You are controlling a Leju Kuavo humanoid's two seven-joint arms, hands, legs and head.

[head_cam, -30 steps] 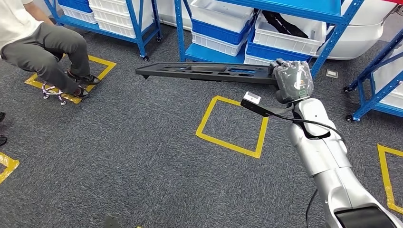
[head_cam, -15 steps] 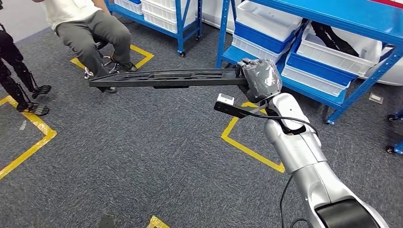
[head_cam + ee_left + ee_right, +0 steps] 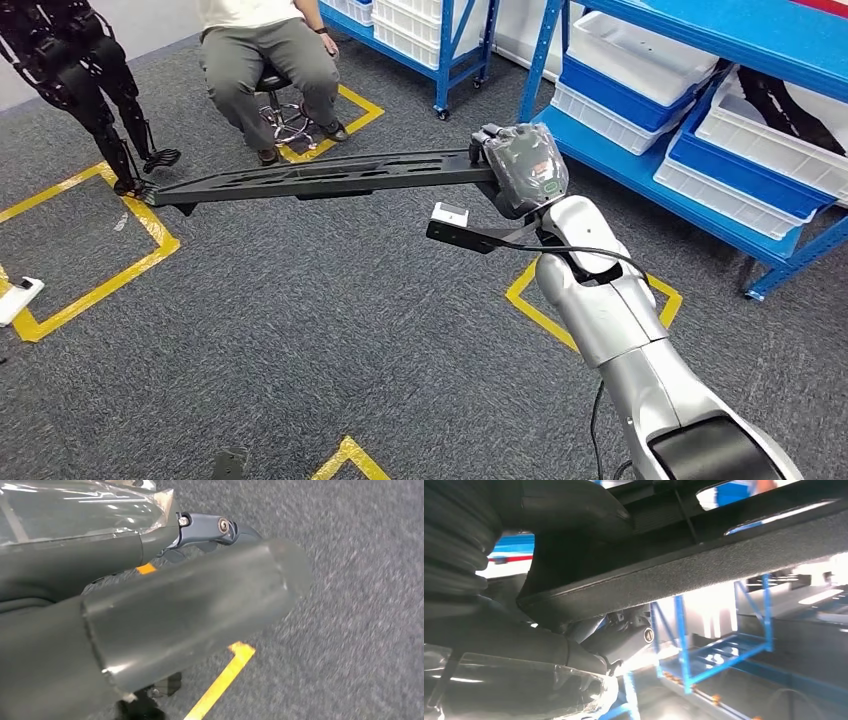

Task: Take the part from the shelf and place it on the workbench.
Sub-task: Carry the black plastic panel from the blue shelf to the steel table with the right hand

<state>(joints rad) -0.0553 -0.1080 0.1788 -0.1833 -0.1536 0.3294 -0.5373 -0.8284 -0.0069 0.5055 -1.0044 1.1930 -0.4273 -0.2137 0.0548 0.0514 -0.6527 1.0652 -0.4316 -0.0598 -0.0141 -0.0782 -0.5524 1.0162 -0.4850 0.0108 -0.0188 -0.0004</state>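
Long flat black slotted part (image 3: 320, 177), level, one end in right robot hand (image 3: 515, 165) grasp.

Grey carpet (image 3: 300, 320) with yellow tape squares (image 3: 90, 290); blue shelving (image 3: 700, 60).

Grey carpet floor (image 3: 300, 330) marked with yellow tape squares (image 3: 95, 290). A seated person (image 3: 265, 60) in grey trousers occupies a wheeled stool (image 3: 285, 115) at upper left. A dark humanoid robot's legs (image 3: 95, 90) stand just beside. Blue shelving (image 3: 700, 150) at right holds white and blue bins (image 3: 640, 70). A small white object (image 3: 18, 298) lies at the left edge.
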